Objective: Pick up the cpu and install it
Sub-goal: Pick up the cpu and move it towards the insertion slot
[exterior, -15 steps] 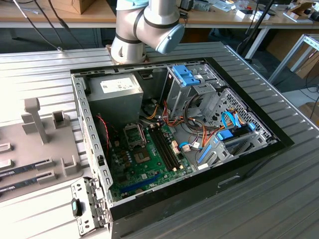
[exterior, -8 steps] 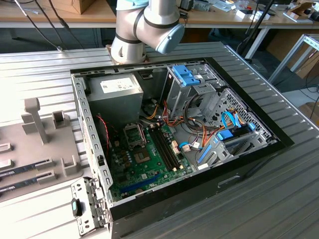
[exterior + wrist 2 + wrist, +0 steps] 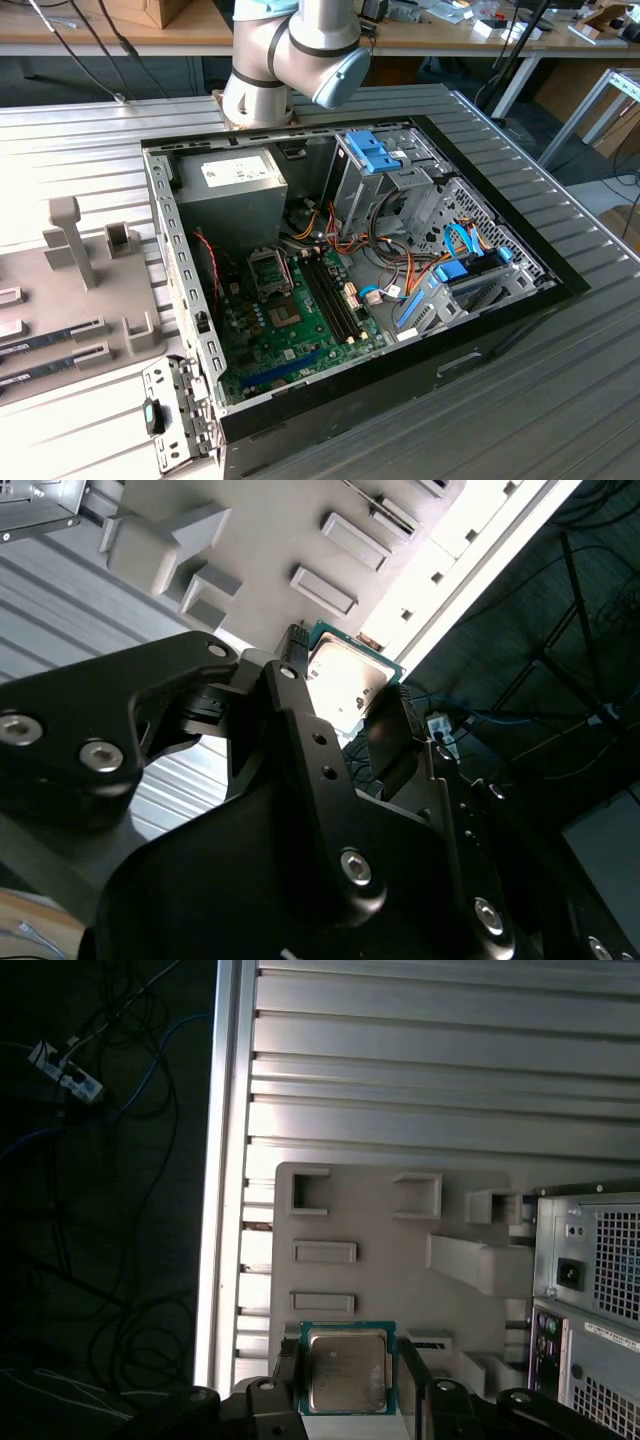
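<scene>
In both wrist views the cpu (image 3: 347,1368) is clamped by its edges between the fingers (image 3: 414,1384) of the gripper (image 3: 350,1388)

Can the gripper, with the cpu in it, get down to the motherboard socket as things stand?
Probably yes. The gripper is shut on the cpu, and the case lies open with nothing over the socket; the power supply box stands close beside it.

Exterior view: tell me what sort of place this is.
Probably a robotics lab or workshop: a robot arm by an opened computer case on a ribbed metal table, cluttered workbenches behind, the gripper holding the cpu.
</scene>
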